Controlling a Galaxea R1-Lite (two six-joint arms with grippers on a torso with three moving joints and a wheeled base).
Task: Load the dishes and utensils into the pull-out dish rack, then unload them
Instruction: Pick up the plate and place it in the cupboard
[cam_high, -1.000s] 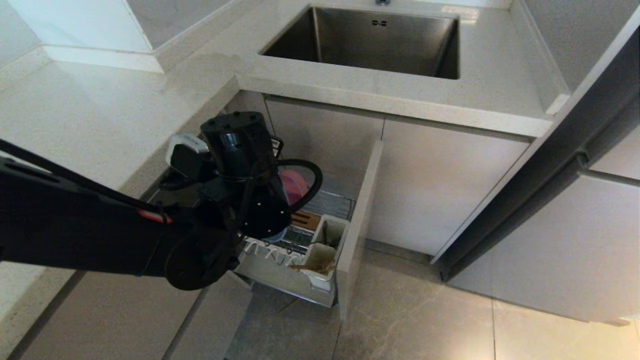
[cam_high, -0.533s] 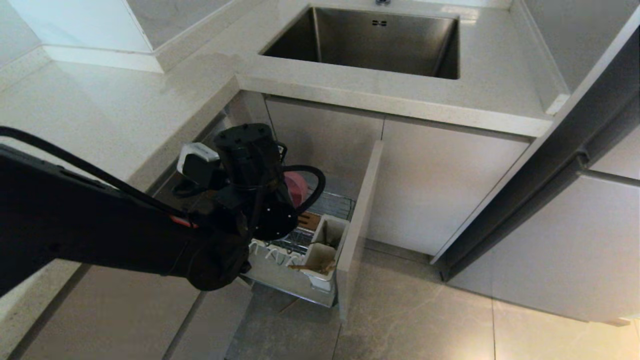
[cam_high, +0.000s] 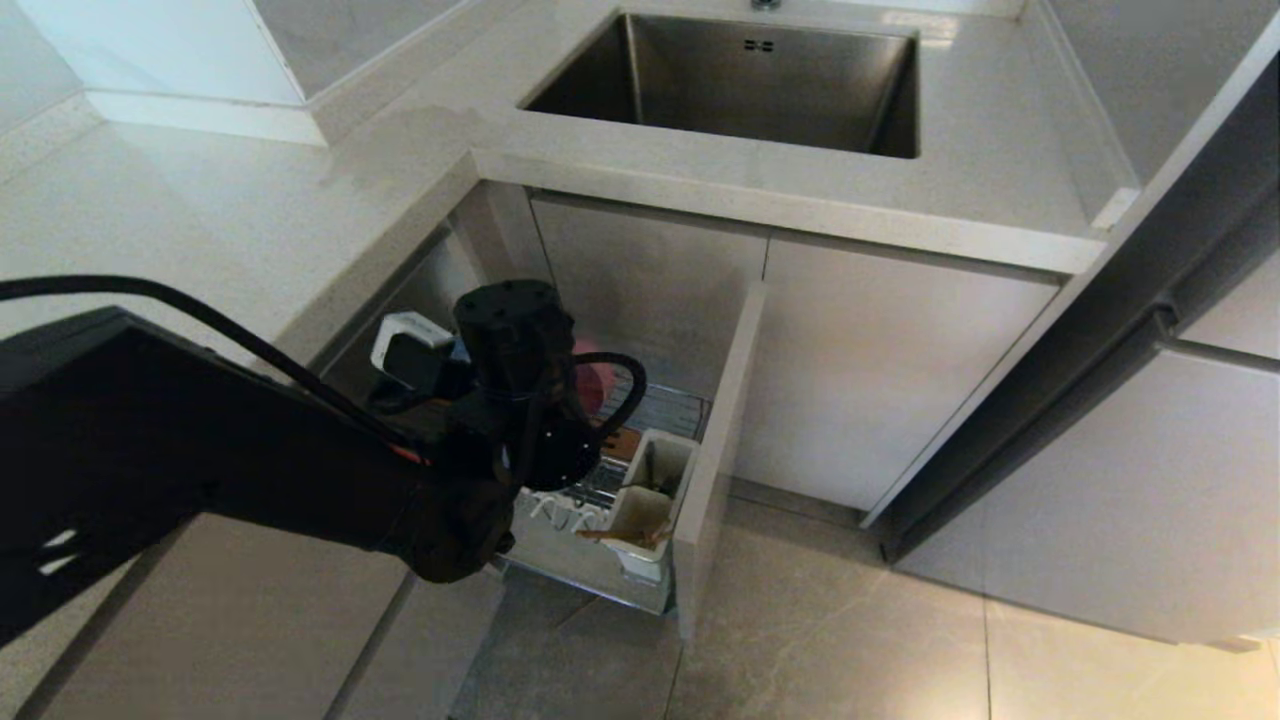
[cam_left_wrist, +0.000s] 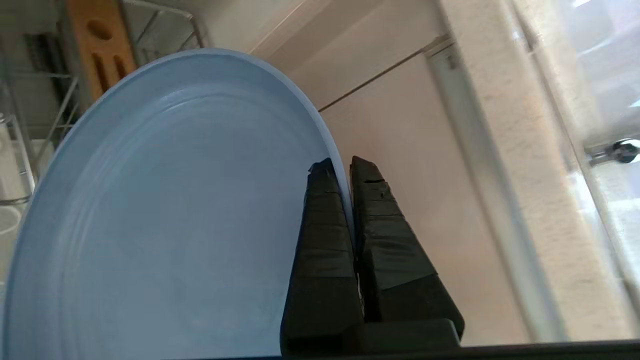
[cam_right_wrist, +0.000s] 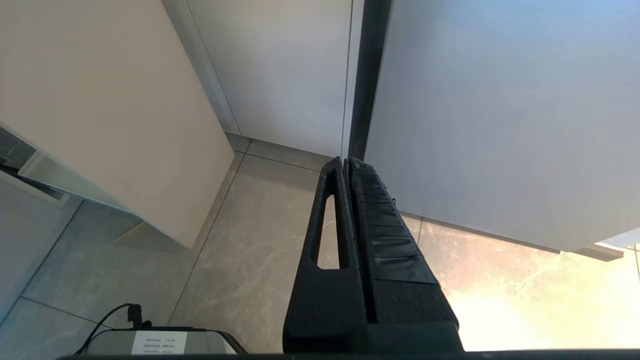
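Left arm has dropped lower into the open dish rack since a second ago. Left hand is clamped on the blue plate rim, plate over the rack beside the pink bowl. Right hand closed, empty, parked over the floor.

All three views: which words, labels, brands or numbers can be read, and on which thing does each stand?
No text can be read in any view.
White paper label on the grey box near the floor, right wrist view: lines of print, too small to read.
Round light-blue plastic plate: no marking.
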